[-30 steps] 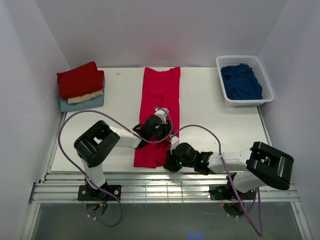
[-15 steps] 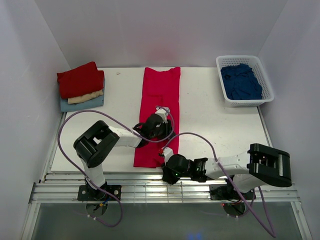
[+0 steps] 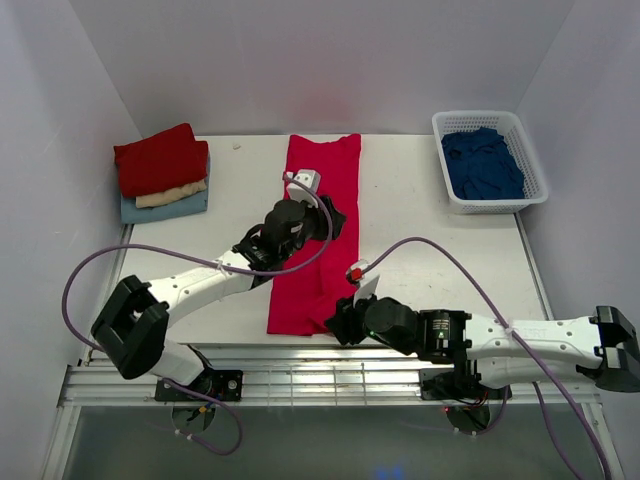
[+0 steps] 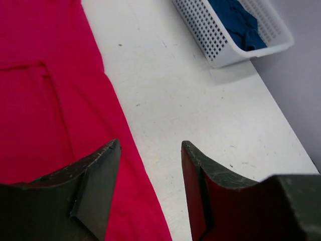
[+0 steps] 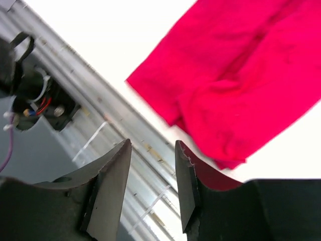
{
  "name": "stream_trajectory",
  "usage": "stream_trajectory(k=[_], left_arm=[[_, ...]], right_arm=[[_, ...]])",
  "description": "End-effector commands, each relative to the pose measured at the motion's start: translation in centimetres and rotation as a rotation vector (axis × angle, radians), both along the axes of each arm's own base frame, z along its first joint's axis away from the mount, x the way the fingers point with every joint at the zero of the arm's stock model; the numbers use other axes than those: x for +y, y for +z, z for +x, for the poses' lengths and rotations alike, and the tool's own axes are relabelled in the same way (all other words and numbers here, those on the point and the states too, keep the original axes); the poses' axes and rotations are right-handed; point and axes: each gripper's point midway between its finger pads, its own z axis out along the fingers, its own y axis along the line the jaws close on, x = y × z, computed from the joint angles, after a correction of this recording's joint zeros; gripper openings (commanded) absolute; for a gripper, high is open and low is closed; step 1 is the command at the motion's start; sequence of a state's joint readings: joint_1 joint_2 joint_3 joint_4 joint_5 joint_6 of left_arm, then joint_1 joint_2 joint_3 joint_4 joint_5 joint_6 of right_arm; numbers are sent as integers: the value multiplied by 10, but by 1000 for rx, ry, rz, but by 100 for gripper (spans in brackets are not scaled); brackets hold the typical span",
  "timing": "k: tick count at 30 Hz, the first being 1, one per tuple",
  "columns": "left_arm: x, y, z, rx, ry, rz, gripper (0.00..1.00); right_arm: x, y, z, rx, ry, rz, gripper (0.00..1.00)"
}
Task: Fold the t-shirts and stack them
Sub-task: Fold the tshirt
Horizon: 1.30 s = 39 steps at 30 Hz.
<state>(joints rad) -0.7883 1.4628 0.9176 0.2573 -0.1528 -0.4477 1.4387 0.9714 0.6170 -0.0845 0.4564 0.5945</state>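
A bright crimson t-shirt point(image 3: 325, 165) lies folded into a long narrow strip down the middle of the white table point(image 3: 420, 210). My left gripper point(image 3: 336, 216) hovers open over the strip's right edge, about halfway along it. In the left wrist view the shirt point(image 4: 50, 100) passes under the left finger, and the gripper point(image 4: 150, 145) holds nothing. My right gripper point(image 3: 340, 322) is open at the shirt's near right corner. In the right wrist view the gripper point(image 5: 153, 143) is over the table's edge rail, with the rumpled shirt corner point(image 5: 241, 75) just beyond it.
Folded shirts are stacked at the back left: dark red point(image 3: 160, 158) on cream point(image 3: 172, 193) on pale blue point(image 3: 165, 208). A white lattice basket point(image 3: 475, 116) at the back right holds a navy shirt point(image 3: 482, 165). A metal rail point(image 3: 300, 362) runs along the near edge.
My right gripper has gone from shut to open by the shirt's near right corner. My left gripper has moved farther up the strip and opened wider, its arm stretched out.
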Motion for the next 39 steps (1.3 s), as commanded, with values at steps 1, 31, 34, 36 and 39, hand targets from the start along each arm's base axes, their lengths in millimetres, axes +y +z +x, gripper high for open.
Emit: stream_trajectory(k=[1, 31, 34, 36, 39], left_arm=[[45, -47, 3, 135, 163, 154, 63], [150, -162, -129, 571, 307, 100, 64], [151, -170, -142, 625, 289, 99, 64], [148, -175, -153, 655, 257, 91, 64], [144, -176, -163, 683, 225, 65, 65]], right_arm=[[-27, -8, 33, -45, -198, -44, 47], [-34, -127, 64, 172, -265, -194, 49], [-37, -133, 60, 195, -261, -200, 49], [-38, -133, 57, 207, -261, -199, 49], [-40, -133, 53, 221, -253, -202, 48]])
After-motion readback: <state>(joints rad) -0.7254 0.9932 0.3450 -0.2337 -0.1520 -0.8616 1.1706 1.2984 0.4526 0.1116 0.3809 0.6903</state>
